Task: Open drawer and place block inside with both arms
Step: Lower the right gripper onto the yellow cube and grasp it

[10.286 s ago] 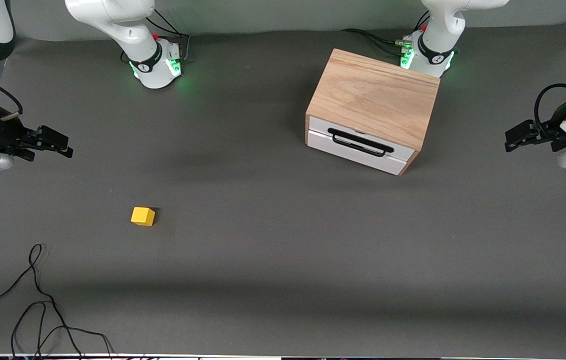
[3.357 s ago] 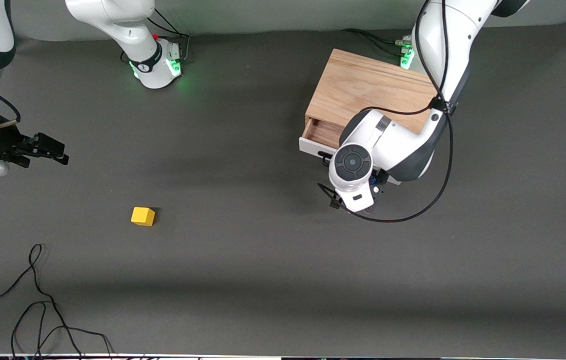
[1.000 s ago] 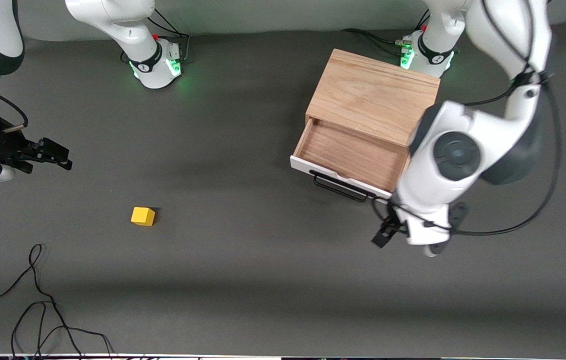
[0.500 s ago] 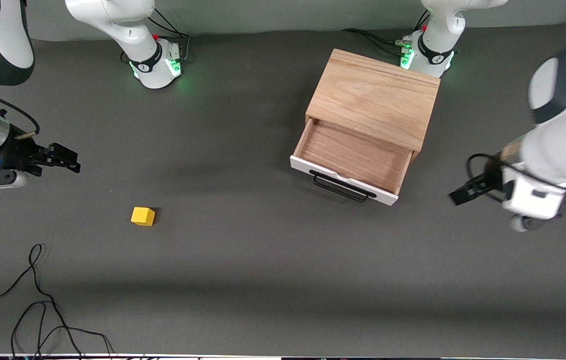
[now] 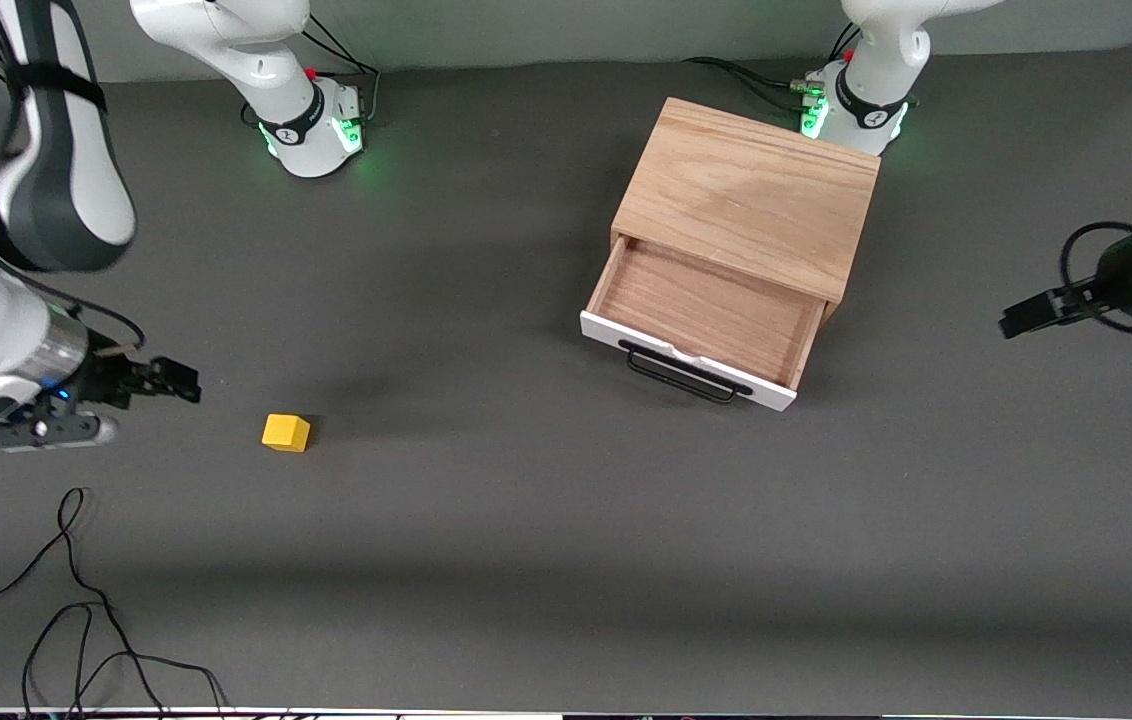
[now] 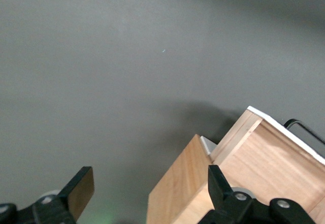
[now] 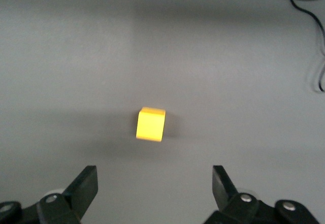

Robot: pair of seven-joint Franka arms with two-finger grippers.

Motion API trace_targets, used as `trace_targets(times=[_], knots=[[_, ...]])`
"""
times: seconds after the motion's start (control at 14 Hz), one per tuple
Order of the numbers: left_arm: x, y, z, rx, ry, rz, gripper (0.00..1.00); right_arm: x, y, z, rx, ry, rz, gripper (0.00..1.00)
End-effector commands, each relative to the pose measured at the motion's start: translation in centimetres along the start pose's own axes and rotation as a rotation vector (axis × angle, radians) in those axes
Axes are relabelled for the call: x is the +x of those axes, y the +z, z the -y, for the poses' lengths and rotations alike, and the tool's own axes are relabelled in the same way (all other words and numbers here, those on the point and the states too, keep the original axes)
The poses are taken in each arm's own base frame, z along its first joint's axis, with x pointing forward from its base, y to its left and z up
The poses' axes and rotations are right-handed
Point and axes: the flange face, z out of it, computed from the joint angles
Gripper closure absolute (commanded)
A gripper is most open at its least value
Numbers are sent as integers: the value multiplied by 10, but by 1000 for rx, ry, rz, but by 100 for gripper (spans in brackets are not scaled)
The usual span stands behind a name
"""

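The drawer (image 5: 701,310) of the light oak cabinet (image 5: 746,195) is pulled open, its wood interior empty and its black handle (image 5: 686,373) facing the front camera. The yellow block (image 5: 286,432) lies on the grey mat toward the right arm's end; it also shows in the right wrist view (image 7: 151,124). My right gripper (image 5: 176,380) is open and empty, high over the mat beside the block, a short gap away. My left gripper (image 5: 1026,318) is open and empty, off the cabinet at the left arm's end. The left wrist view shows the cabinet's corner (image 6: 188,188).
A loose black cable (image 5: 76,600) lies on the mat near the front edge at the right arm's end; it also shows in the right wrist view (image 7: 315,31). Both green-lit arm bases (image 5: 311,125) stand along the back.
The left arm opened the drawer, let go of the handle and swung away to its end of the table. The right gripper has come down toward the block.
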Motion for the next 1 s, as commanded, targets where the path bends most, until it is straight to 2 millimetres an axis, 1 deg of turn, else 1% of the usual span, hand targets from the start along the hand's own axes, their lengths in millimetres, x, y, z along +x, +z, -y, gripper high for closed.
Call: trace_targets(times=[0.0, 0.07, 0.21, 0.36, 0.43, 0.5, 0.57, 0.64, 0.79, 0.93], knots=[[-14, -9, 8, -3, 80, -26, 0, 7, 51, 3, 8, 6, -23, 0], [-13, -10, 8, 6, 101, -40, 0, 6, 72, 9, 6, -2, -27, 0], [-11, -11, 4, 2, 145, -84, 0, 1, 110, 9, 3, -2, -10, 0], [-21, -11, 4, -2, 153, -111, 0, -6, 147, 11, 0, -6, 8, 0], [-24, -7, 4, -2, 164, -119, 0, -10, 160, 17, -2, -16, -2, 0], [-25, -7, 2, -2, 168, -117, 0, -15, 180, 22, -4, -26, -1, 0], [-26, -5, -7, 0, 184, -111, 0, -19, 194, 22, -6, -22, -5, 0], [-26, -4, -11, 0, 191, -109, 0, -23, 205, 24, -8, -22, -15, 0], [-25, -2, -12, 0, 193, -101, 0, -24, 221, 24, -10, -22, -28, 0], [-25, -2, -11, -1, 193, -97, 0, -24, 231, 24, -12, -25, -31, 0]])
